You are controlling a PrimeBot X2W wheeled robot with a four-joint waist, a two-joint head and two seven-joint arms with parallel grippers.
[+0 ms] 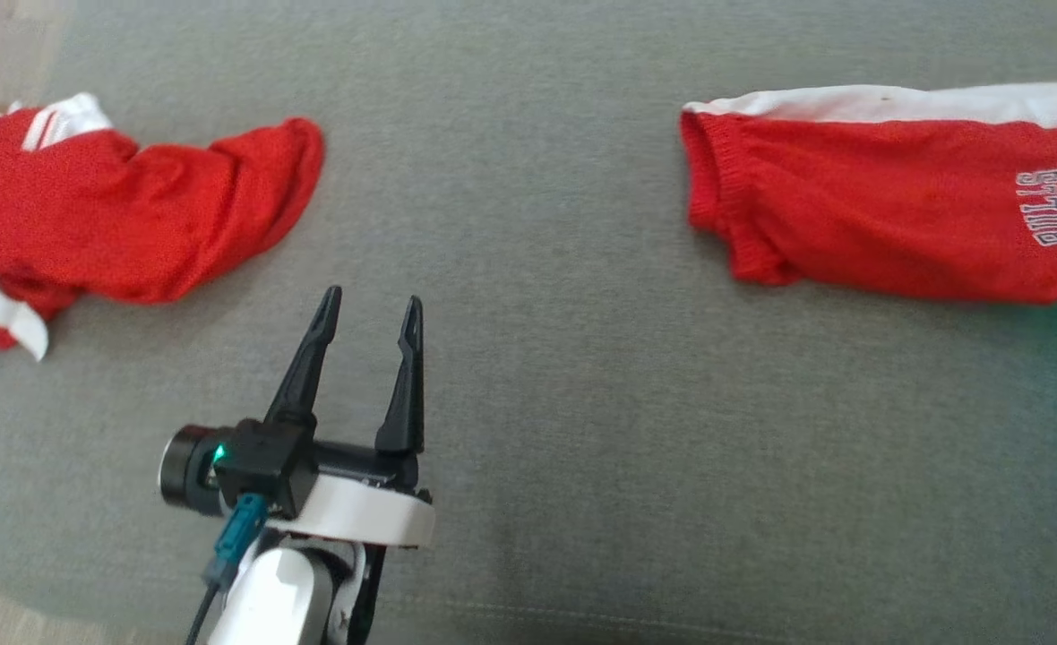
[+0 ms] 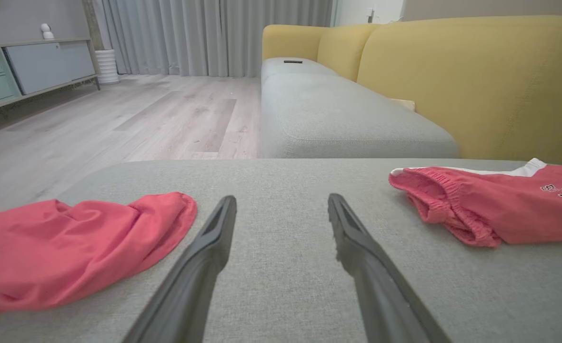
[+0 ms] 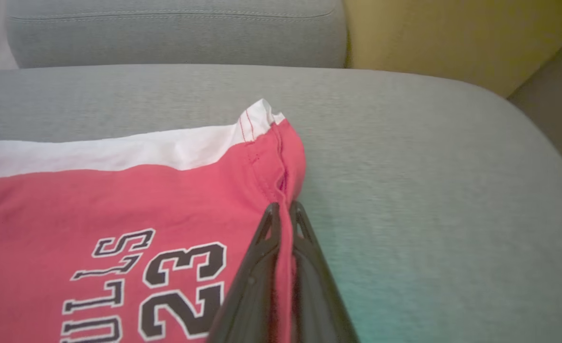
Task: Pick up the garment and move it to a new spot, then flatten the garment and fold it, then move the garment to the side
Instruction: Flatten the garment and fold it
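A red garment (image 1: 887,210) with a white band and "BULLS 23" lettering lies flat at the right of the grey cushion (image 1: 528,358). In the right wrist view my right gripper (image 3: 285,207) is shut on the hemmed side edge of this garment (image 3: 119,200), with red cloth pinched between the fingers. My left gripper (image 1: 373,297) stands open over bare cushion at the lower middle, holding nothing. The left wrist view has the left gripper (image 2: 282,200) apart from the lettered garment (image 2: 500,209), which lies to its right.
A second red and white garment (image 1: 134,215) lies crumpled at the cushion's left edge, just left of my left gripper. Beyond the cushion are another grey seat (image 2: 347,114), the yellow sofa back (image 2: 476,81), wooden floor (image 2: 119,124) and a low cabinet (image 2: 33,66).
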